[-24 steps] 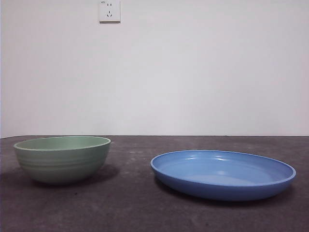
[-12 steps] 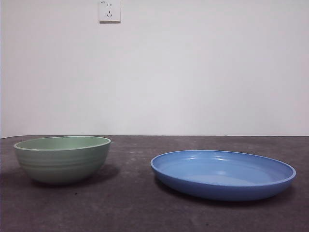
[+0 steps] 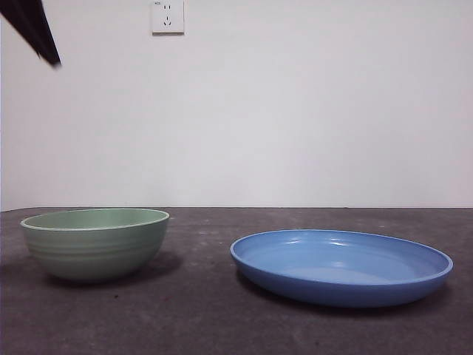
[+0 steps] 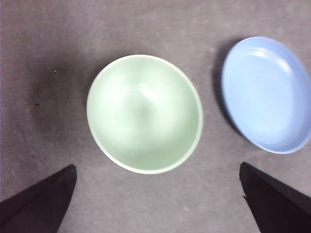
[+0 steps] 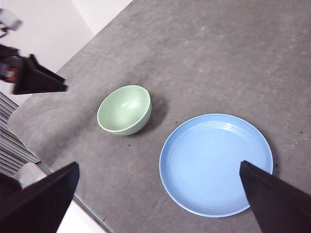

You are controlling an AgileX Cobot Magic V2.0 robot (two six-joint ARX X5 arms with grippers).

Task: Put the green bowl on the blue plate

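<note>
The green bowl [image 3: 94,252] stands upright and empty on the dark table, at the left in the front view. The blue plate [image 3: 341,266] lies empty to its right, with a gap between them. My left gripper [image 4: 157,167] hangs high above the bowl [image 4: 144,113] with its jaws wide open and empty. Its black tip [image 3: 37,33] shows at the top left corner of the front view. My right gripper [image 5: 159,165] is open and empty, high over the plate [image 5: 216,164] and bowl [image 5: 124,109].
The dark grey table [image 3: 207,310] ends at a white wall with a socket [image 3: 168,16]. In the right wrist view the left arm [image 5: 34,77] shows beyond the bowl, and the table's edge [image 5: 92,213] runs close by.
A black gripper tip has come into the front view's top left corner. The bowl and the plate have not moved.
</note>
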